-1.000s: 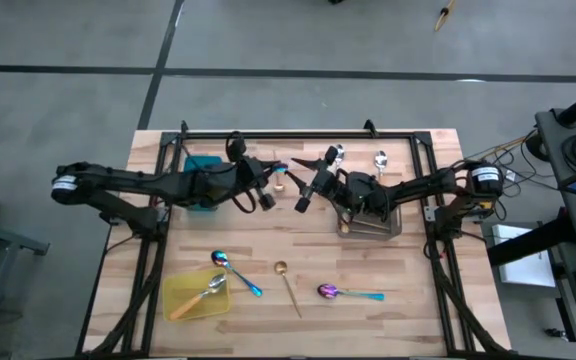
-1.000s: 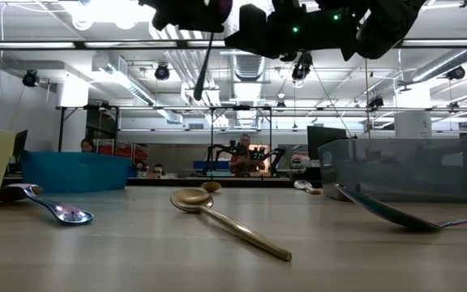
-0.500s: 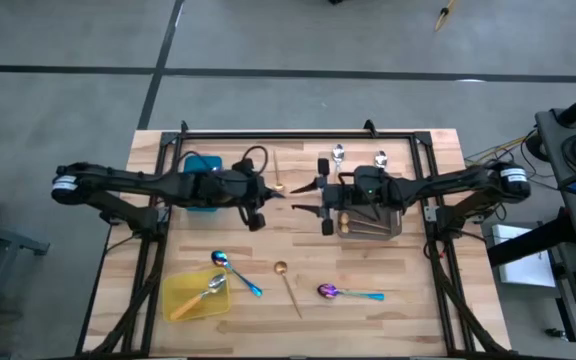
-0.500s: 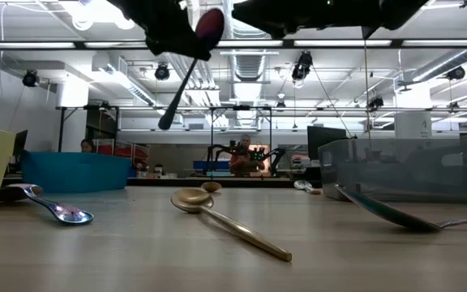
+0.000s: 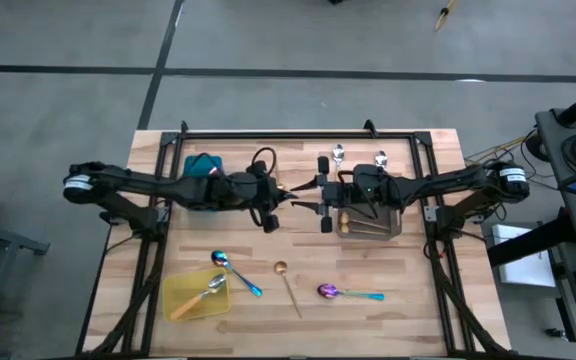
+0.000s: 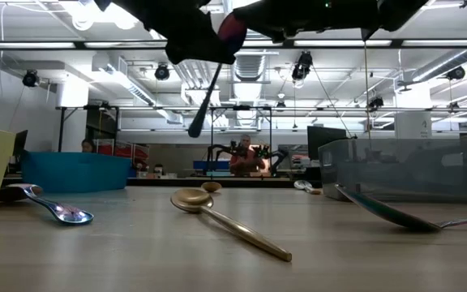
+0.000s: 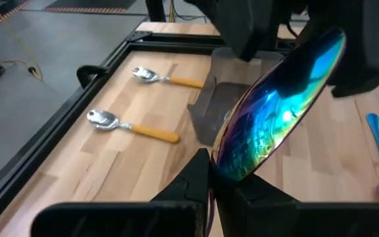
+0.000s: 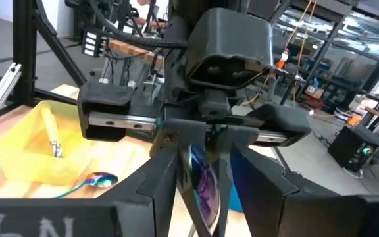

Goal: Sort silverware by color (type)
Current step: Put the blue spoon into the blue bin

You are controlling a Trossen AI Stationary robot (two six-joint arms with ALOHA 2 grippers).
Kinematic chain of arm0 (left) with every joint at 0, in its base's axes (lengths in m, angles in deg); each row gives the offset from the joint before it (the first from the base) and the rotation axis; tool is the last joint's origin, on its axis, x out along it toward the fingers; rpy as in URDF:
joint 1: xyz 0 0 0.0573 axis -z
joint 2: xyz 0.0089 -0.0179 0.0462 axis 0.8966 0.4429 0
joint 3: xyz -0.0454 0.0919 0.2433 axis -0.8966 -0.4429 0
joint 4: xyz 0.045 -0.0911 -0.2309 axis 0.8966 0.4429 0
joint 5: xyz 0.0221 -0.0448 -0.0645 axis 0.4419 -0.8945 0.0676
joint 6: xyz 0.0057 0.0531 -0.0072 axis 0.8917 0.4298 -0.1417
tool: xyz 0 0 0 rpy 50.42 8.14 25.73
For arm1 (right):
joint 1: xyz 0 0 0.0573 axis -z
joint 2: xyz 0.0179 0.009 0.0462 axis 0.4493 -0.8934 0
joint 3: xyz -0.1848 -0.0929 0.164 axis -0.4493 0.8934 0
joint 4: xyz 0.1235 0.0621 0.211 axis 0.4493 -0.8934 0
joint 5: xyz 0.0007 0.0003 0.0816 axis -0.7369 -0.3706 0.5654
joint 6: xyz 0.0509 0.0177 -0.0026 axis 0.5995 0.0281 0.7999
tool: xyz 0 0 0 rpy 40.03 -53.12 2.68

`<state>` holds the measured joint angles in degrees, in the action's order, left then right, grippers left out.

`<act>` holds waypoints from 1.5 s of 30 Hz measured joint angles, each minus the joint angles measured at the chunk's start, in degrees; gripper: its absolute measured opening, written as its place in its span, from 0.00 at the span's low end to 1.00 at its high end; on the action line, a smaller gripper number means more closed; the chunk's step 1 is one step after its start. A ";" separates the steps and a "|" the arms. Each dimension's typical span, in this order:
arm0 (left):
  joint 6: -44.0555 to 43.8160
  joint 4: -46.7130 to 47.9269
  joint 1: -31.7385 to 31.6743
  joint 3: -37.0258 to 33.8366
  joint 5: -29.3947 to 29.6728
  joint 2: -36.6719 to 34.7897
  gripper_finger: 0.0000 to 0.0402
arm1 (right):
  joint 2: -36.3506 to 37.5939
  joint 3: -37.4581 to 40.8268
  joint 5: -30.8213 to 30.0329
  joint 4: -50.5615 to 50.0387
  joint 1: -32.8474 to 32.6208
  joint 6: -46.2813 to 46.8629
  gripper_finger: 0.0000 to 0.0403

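Note:
My left gripper (image 5: 280, 193) is above the table's middle, shut on an iridescent blue-purple spoon (image 7: 275, 112). My right gripper (image 5: 313, 197) faces it from the right, open. In the right wrist view its fingers (image 8: 166, 174) stand on either side of the spoon's bowl (image 8: 204, 184); whether they touch it I cannot tell. Two more iridescent spoons (image 5: 233, 268) (image 5: 348, 292) and a gold spoon (image 5: 286, 285) lie flat on the near half of the table. Two orange-handled spoons (image 5: 338, 153) (image 5: 380, 158) lie near the far edge. My left gripper pinches the iridescent spoon between its two fingers (image 7: 199, 181) at the base of the bowl (image 7: 226, 171). The bowl sticks out past the fingertips toward the right gripper. The spoon is lifted clear, and its handle (image 6: 205, 101) hangs slanting down below the gripper.
A teal tray (image 5: 203, 165) sits at the far left. A yellow tray (image 5: 183, 300) at the near left holds an orange-handled spoon. A grey tray (image 5: 378, 228) sits under my right arm. A black frame rail (image 5: 298, 133) runs along the far edge.
My left gripper has moved toward the table's right, carrying the spoon up to the right gripper, and the hanging handle has swung. My right gripper has turned from a slant to level, facing the left one, and shifted toward the near side of the table.

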<state>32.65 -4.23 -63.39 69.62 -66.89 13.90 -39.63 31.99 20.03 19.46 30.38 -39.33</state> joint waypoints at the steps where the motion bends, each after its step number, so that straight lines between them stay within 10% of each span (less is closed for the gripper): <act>1: 0.06 -0.83 0.00 0.00 0.01 0.24 0.00 | 0.00 0.00 0.02 -0.01 0.02 0.19 0.32; 13: -1.05 -5.61 0.04 0.00 -0.65 1.76 0.00 | 0.00 0.02 -0.36 0.17 0.17 -1.77 0.05; 25: 0.48 -6.37 0.06 0.00 0.76 1.74 0.08 | 0.04 0.02 -0.82 0.56 0.20 -0.56 0.03; 38: 12.73 -1.08 -0.11 1.55 22.11 1.48 0.45 | 0.04 0.02 -24.19 2.38 1.36 5.68 0.03; 45: 11.31 -4.31 -0.35 0.16 23.66 2.42 0.50 | -0.15 0.09 -33.82 3.95 1.96 11.68 0.03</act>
<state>43.96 -8.54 -63.74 69.78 -43.23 16.32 -39.79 32.08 -13.79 23.42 32.34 -27.65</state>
